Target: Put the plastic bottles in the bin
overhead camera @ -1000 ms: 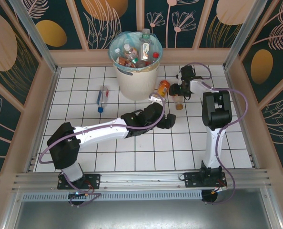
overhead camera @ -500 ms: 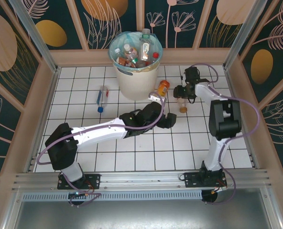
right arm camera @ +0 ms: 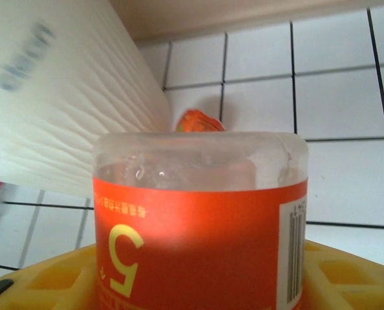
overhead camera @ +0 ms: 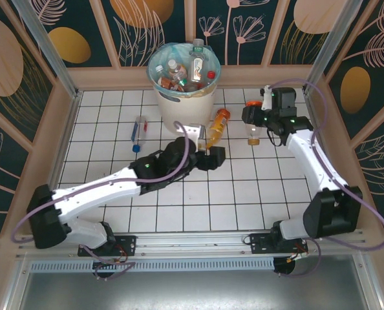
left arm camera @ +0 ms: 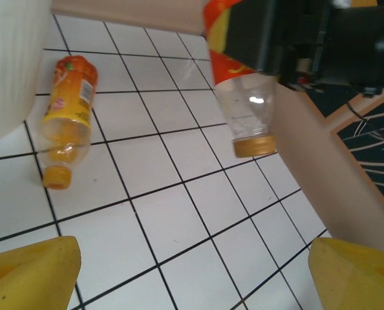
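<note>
**Item 1: orange bottle** (overhead camera: 217,126) (left arm camera: 66,126). Lay on its side on the tiled floor (overhead camera: 244,194), just beside the foot of the bin (overhead camera: 182,110) on the bin's right. Cap end pointed toward the L gripper, base toward the back wall. Long axis ran approx. along the gripper's line of approach, not across it.

**Item 2: L gripper** (overhead camera: 211,150) (left arm camera: 192,278). Jaws stood wide apart with nothing between them. The yellow fingers (left arm camera: 30,271) framed bare tile in the wrist view. The orange bottle sat ahead and to the left of the gap, near but not touching. This arm was much the nearer to it. Judgement: the next move turns on shifting left and prob. rotating the wrist so the jaws straddle the body crosswise.

**Item 3: orange-label bottle** (overhead camera: 253,132) (left arm camera: 244,97) (right arm camera: 198,219). Hung cap down, off the floor, clamped in the R gripper (overhead camera: 252,121) between its yellow pads (right arm camera: 347,278). The bin lay to its left with Item 1 between them, so it had yet to go up and over the rim.

**Item 4: blue-capped bottle** (overhead camera: 139,132). Lay on the tiles left of the bin, apart from both grippers.

**Item 5: binned bottles** (overhead camera: 195,64). Several were piled to approx. rim level inside the teal liner.
</note>
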